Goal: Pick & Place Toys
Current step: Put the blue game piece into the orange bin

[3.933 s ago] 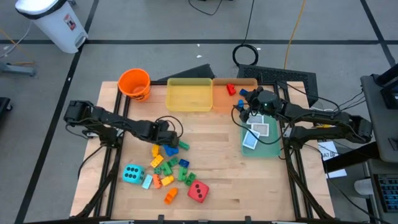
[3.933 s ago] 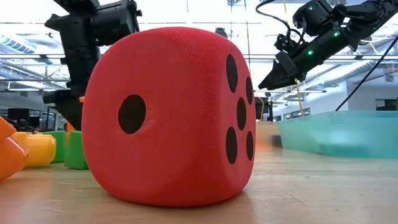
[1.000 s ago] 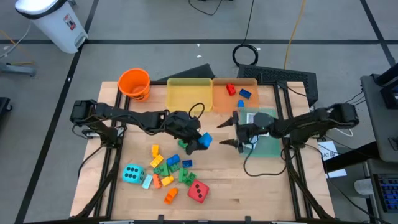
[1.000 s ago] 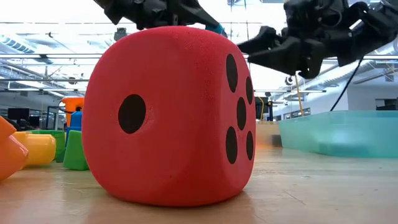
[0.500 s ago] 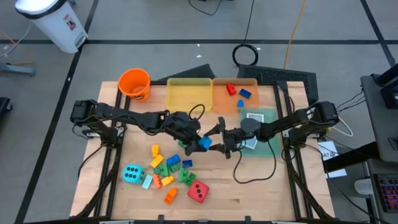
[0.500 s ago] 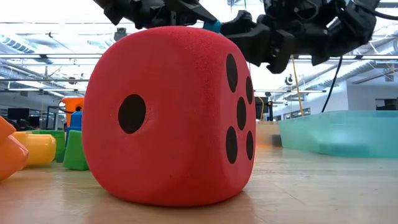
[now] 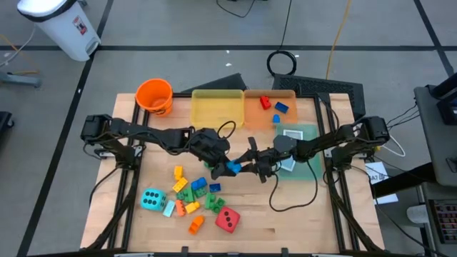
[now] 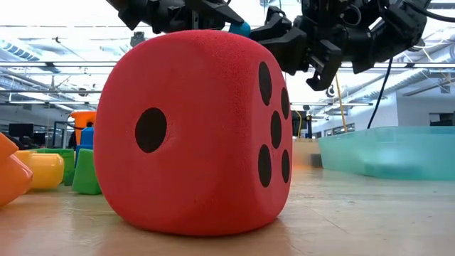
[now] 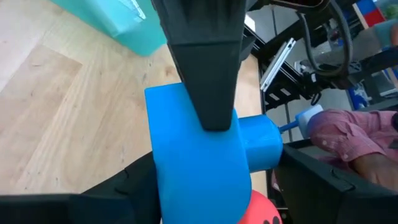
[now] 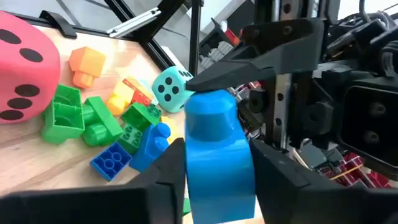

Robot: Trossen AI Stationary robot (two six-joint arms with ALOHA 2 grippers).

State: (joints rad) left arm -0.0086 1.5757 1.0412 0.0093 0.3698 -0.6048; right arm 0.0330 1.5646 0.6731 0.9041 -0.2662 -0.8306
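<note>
A blue brick (image 7: pixel 233 168) hangs in the air over the middle of the table, between my two grippers. My left gripper (image 7: pixel 224 165) comes at it from the table's left and is shut on it. From the right, my right gripper (image 7: pixel 243 168) has its fingers closed against the same brick (image 10: pixel 216 149). Below them lie loose bricks (image 7: pixel 197 195), a cyan die (image 7: pixel 152 199) and a red die (image 7: pixel 228 219), all resting on the table. White cards (image 7: pixel 292 135) lie in the teal tray. My left gripper pinches the brick between its two fingers, one on the stud end (image 9: pixel 266 144) and one on the opposite face (image 9: pixel 155 180). It slants down from the table's left. The brick is lifted clear of the table. My right gripper has the brick's two flat sides (image 10: pixel 194 163) between its fingers, coming level from the table's right. One finger (image 9: pixel 205 74) lies flat on a broad face of the brick. The stud end (image 10: pixel 210 106) sticks out beyond the fingers.
An orange bucket (image 7: pixel 154 95), a yellow tray (image 7: pixel 216 108) and an orange tray (image 7: pixel 283 96) holding a red and a blue brick stand along the far edge. The teal tray (image 7: pixel 308 165) is at the right. A person's pink sleeve (image 9: pixel 354 127) shows beyond the table.
My right gripper has moved toward the table's left, up to the blue brick held by my left gripper, and its wide-open fingers have shut around the brick. The brick has stayed where it was, in the air.
</note>
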